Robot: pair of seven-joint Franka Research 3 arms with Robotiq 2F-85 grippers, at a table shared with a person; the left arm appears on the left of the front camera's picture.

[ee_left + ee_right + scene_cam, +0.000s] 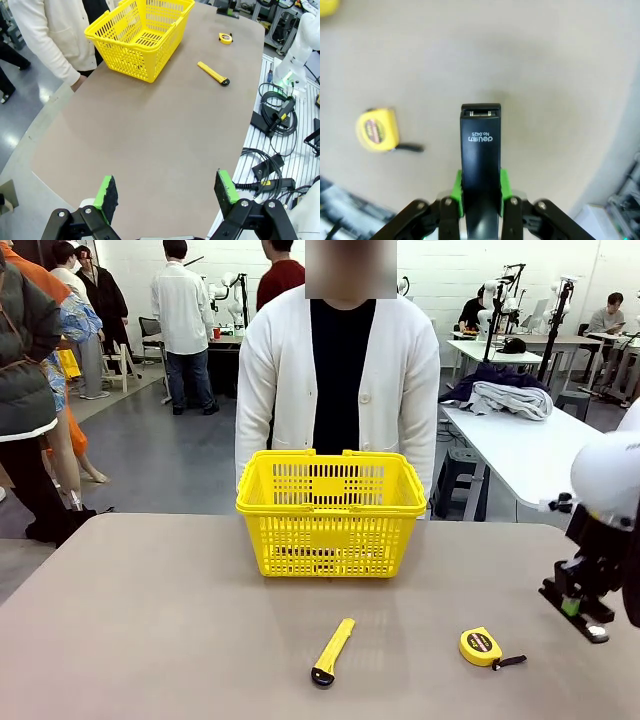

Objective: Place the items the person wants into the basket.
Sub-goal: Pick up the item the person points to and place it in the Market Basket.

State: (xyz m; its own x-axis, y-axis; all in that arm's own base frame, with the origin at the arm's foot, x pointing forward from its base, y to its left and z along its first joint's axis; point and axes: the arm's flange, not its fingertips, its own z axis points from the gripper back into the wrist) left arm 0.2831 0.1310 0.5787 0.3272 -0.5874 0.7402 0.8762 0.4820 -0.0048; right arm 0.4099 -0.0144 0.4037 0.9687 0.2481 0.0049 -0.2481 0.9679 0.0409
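A black stapler (481, 150) printed "deli" is clamped between the green pads of my right gripper (481, 186), which is shut on it. It hangs above the table's right end, near the edge, as my right gripper (572, 605) and the stapler (592, 626) show in the front view. The yellow basket (330, 508) stands at the far middle of the table, in front of the person (280, 370) in a white cardigan. Something dark shows low through its front lattice; I cannot tell what. My left gripper (167, 192) hovers open over the table's near left end, far from the basket (125, 47).
A yellow utility knife (332, 650) lies at the near middle, and a round yellow tape measure (482, 647) to its right, left of the held stapler. The tape measure (377, 130) also shows below the right wrist. Cables lie beyond the table edge (250, 100).
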